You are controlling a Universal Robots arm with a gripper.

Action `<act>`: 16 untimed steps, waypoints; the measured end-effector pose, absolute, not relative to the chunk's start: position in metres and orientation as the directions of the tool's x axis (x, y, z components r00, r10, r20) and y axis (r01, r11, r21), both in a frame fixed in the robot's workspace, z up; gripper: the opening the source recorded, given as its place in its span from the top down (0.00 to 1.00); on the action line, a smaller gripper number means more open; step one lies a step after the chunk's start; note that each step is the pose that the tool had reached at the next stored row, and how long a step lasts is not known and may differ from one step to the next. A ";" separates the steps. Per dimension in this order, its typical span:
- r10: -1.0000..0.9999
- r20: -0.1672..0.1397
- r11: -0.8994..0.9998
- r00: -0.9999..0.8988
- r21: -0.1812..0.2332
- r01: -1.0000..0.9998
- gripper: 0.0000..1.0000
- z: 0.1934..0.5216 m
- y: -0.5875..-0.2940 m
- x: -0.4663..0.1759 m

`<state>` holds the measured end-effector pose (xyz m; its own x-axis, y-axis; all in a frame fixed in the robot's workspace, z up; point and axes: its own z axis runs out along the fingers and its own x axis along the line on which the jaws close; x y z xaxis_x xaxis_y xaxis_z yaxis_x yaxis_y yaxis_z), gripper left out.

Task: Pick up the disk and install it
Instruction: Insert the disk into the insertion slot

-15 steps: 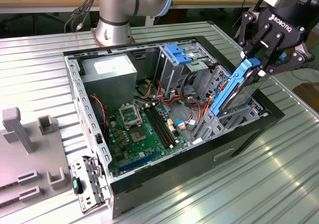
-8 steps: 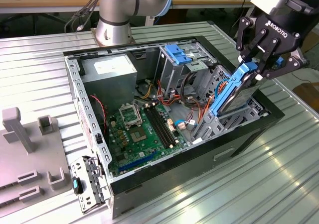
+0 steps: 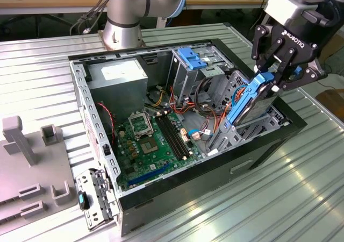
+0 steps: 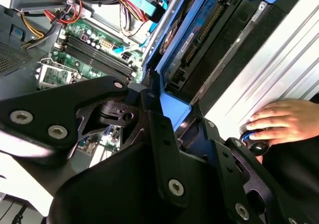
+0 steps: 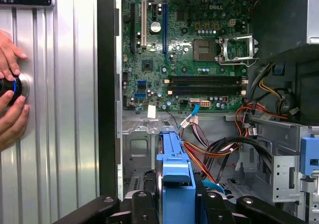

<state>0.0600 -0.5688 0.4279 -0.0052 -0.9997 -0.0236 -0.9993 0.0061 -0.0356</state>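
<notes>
- Exterior view: a ribbed metal counter (image 3: 279, 199) carries an open computer case (image 3: 172, 193) lying on its side, with the arm's base (image 3: 126, 16) standing behind it.
- Inside the case, a grey power-supply box (image 3: 115, 78) sits in the far corner toward the exterior view's left. A green motherboard (image 3: 150, 140) covers the floor, and bundles of red, orange and yellow wires (image 3: 207, 99) run beside the drive cage.
- A blue bracket (image 3: 192, 58) with no drive in it rests on top of the cage at the back.
- A grey fixture block (image 3: 32, 172) lies on the counter at the exterior view's left, apart from the case.
- The disk (image 3: 244, 102), a grey metal drive framed by a blue carrier, stands steeply tilted on edge at the case's end on the exterior view's right. Its lower end is down among the bay's metal walls and its upper end is above the rim.
- The gripper (image 3: 273, 79) is clamped on the disk's upper end, with black fingers on either side of the blue carrier in the first wrist view (image 5: 175, 179). The wrist leans in from above the case's edge.
- A person's hand (image 4: 281, 122) rests on a dark knob (image 5: 12, 87) on the counter outside the case.
</notes>
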 end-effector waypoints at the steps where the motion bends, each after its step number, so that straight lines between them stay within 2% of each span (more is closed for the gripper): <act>1: -1.000 -0.024 0.006 -0.005 -0.036 -0.999 0.63 0.427 -0.569 0.060; 16: -1.000 -0.024 0.006 -0.005 -0.036 -0.999 0.63 0.406 -0.569 0.060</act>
<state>0.0600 -0.5691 0.4055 -0.0052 -0.9997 -0.0235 -0.9993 0.0061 -0.0356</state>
